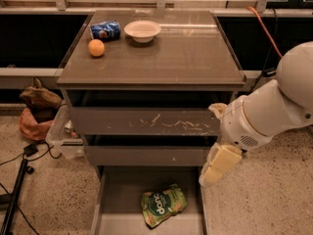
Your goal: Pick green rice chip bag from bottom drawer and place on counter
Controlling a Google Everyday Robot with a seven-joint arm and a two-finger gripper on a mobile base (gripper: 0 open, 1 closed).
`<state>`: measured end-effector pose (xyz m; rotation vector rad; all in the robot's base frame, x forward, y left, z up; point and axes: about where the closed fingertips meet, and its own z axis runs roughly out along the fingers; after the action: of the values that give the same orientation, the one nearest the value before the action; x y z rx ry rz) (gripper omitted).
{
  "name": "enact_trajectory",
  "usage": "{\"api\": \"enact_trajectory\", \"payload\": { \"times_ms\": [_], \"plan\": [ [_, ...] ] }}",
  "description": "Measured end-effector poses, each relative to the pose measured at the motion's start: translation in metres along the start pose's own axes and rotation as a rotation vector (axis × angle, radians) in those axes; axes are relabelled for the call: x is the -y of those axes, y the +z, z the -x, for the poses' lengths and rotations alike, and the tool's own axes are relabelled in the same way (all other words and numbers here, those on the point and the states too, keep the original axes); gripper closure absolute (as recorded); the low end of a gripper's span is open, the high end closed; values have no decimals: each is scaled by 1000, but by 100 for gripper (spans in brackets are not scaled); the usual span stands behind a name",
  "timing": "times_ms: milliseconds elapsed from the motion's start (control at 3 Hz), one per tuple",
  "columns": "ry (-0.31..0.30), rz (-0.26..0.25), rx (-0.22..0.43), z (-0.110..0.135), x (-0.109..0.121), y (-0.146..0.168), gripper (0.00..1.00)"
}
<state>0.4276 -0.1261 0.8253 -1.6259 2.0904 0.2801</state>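
Note:
The green rice chip bag (pixel 163 205) lies flat on the floor of the open bottom drawer (pixel 117 204), right of its middle, with the dark green round logo facing up. My gripper (pixel 216 166) hangs from the white arm (pixel 274 111) at the right of the cabinet. It points down over the drawer's right edge, above and to the right of the bag, apart from it. The counter (pixel 186 53) is the grey-brown cabinet top above.
On the counter's back left are a blue crushed can (pixel 105 30), a white bowl (pixel 142 31) and an orange (pixel 96 48). The scratched drawer (pixel 146 122) and middle drawer (pixel 146 155) stick out a little. A brown bag (pixel 36 111), a clear bin (pixel 61 136) and cables (pixel 19 165) are at the left.

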Motion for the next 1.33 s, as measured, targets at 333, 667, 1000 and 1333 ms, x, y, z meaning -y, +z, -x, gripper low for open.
{"api": "enact_trajectory", "payload": {
  "times_ms": [333, 667, 1000, 1333],
  "plan": [
    [6, 6, 64, -4, 0, 32, 0],
    [21, 51, 221, -15, -8, 111, 0],
    [26, 61, 342, -18, -10, 180, 0],
    [55, 78, 385, -31, -12, 236, 0]
  ]
}}
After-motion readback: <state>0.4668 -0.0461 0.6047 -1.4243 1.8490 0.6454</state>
